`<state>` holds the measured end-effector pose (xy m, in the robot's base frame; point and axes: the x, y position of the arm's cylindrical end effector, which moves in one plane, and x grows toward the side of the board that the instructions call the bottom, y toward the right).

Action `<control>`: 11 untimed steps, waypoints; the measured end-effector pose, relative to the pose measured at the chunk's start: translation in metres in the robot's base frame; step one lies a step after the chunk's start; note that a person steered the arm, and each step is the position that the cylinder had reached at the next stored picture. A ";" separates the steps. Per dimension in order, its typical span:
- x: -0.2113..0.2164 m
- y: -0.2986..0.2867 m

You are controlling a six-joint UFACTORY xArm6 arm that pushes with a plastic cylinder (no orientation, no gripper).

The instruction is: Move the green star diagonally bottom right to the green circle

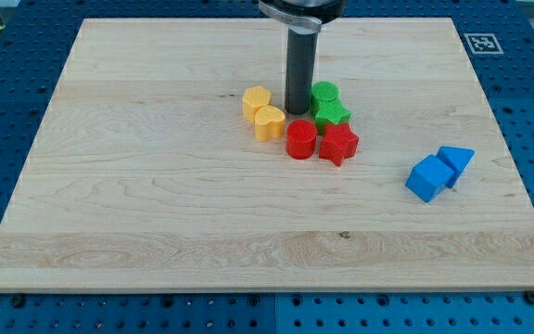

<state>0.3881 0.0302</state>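
The green circle [324, 94] sits near the board's middle, toward the view's top. The green star [332, 114] lies touching it, just below and slightly to the right. My tip [298, 112] stands just left of both green blocks, close to the star, between them and the yellow blocks. The rod comes down from the view's top.
A red circle [300, 139] and a red star [338, 144] lie just below the green blocks. Two yellow blocks, a hexagon [257, 101] and a heart [269, 122], lie left of my tip. A blue cube [429, 178] and a blue triangle [455, 160] lie at the right. The wooden board [156, 186] sits on a blue table.
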 end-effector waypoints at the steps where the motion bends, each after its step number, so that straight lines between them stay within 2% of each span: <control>1: 0.002 -0.004; 2: 0.018 -0.001; 5: 0.021 0.049; 7: 0.015 0.080; 9: 0.000 0.081; 11: -0.006 0.158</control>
<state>0.3822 0.1881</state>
